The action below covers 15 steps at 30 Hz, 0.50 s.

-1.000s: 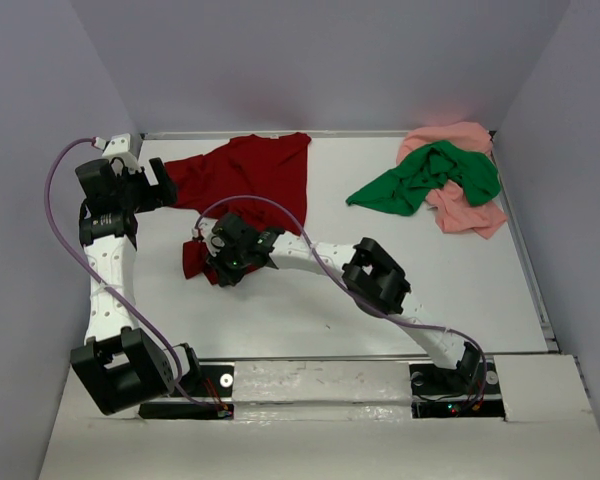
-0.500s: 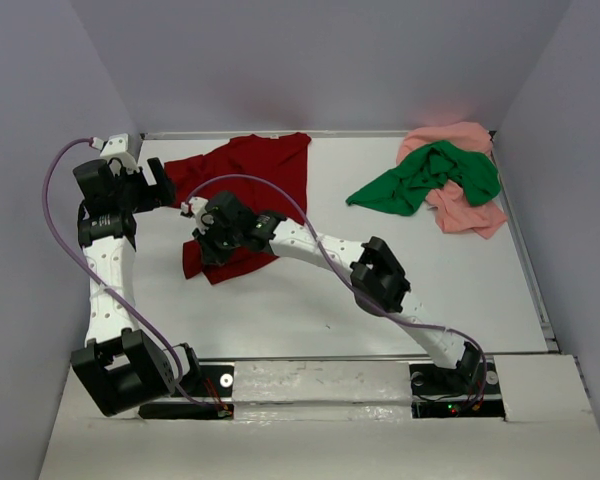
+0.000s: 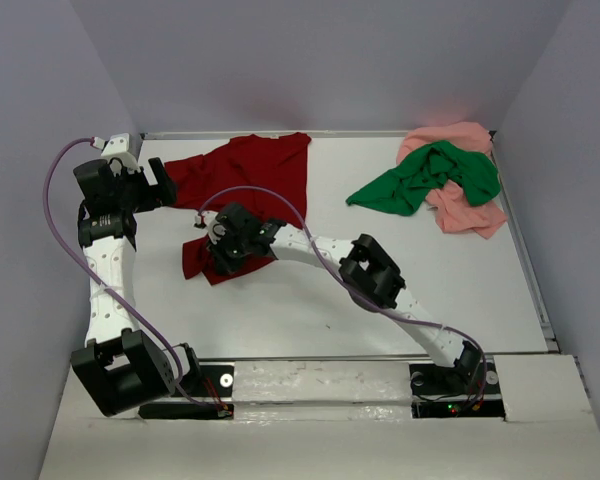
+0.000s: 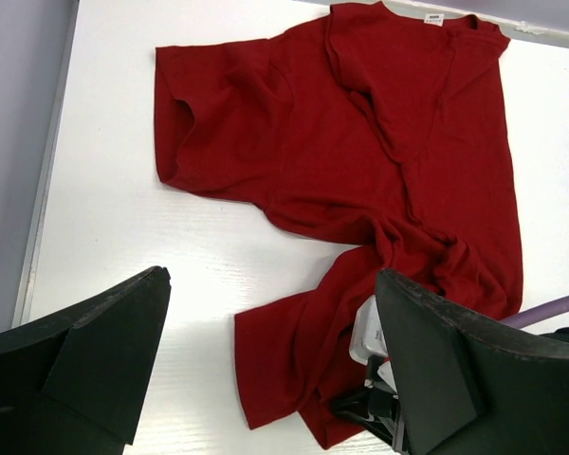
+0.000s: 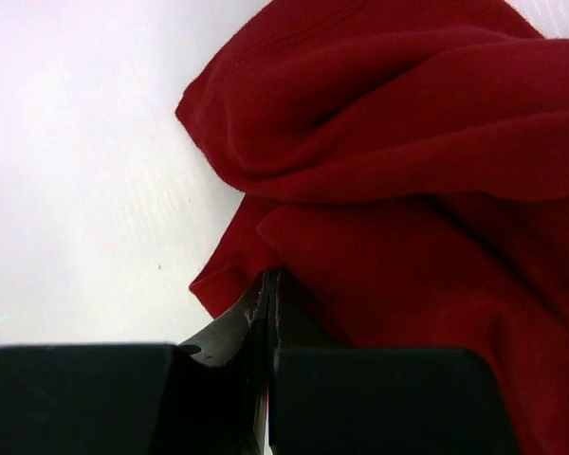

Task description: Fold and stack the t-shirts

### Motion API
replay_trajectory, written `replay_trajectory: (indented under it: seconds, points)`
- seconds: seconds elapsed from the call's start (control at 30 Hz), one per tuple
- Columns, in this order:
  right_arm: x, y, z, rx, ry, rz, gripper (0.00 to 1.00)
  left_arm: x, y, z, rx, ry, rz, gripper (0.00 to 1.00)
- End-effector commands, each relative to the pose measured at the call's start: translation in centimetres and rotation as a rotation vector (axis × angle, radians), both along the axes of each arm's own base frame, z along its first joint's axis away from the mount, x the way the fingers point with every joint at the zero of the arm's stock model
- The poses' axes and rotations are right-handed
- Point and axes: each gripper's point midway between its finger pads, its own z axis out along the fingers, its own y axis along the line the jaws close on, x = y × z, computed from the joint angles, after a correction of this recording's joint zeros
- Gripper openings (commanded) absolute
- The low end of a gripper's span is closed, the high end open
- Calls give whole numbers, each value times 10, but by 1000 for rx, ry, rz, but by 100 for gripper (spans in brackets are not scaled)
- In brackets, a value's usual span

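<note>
we see the red shirt (image 3: pixel 250 175) lying on the far left part of the table (image 3: pixel 310 310). its collar is up against the far edge, and its lower part is bunched and creased on the side nearer the arms. our right claw (image 3: pixel 216 260) reaches across to that bunched end. its jaws are pressed tight together on a fold at the cloth's edge, and in its wrist view the red cloth rises in thick folds just past the tips. our left claw (image 3: pixel 158 185) hangs near the table's left edge, by the far left corner and just beside the shirt's sleeve. its jaws are spread wide and grip nothing. in its wrist view we look down between its two fingers (image 4: pixel 95 351) onto the shirt, with the right claw at the shirt's near end. the green shirt (image 3: pixel 430 180) lies crumpled at the far right corner on top of the pink shirt (image 3: pixel 468 215), which shows behind it and on its near side. both are well apart from the red shirt.
</note>
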Motion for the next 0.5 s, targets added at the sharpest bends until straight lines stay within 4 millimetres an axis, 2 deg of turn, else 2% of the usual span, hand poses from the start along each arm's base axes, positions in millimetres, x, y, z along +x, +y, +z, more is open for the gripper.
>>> replay_trajectory:
  seconds: [0.0, 0.07, 0.1, 0.17, 0.2, 0.3, 0.33, 0.43, 0.47]
  points:
    - [-15, -12, -18, -24, 62, 15, 0, -1, -1, 18, 19, -68, -15, 99]
    - [-22, -17, -22, -27, 91, 11, 0, -2, -1, 19, 20, -72, -14, 99]
    - [-29, -27, -37, -56, 116, 9, 0, -2, 0, 20, 22, -73, -12, 99]
    - [-34, -37, -43, -84, 127, 5, 0, -3, 0, 19, 22, -70, -11, 99]
    - [-42, -51, -58, -127, 151, 4, 0, -3, 0, 20, 23, -72, -11, 99]
    - [-51, -77, -72, -185, 165, 8, 0, -3, -1, 19, 21, -69, -14, 99]
    - [-55, -97, -77, -220, 177, 5, 0, -3, -1, 18, 20, -66, -14, 99]
    - [-52, -126, -73, -245, 184, -15, 0, -2, -3, 18, 15, -66, -27, 99]
    - [-54, -148, -83, -284, 196, -21, 0, -2, -4, 17, 12, -63, -33, 99]
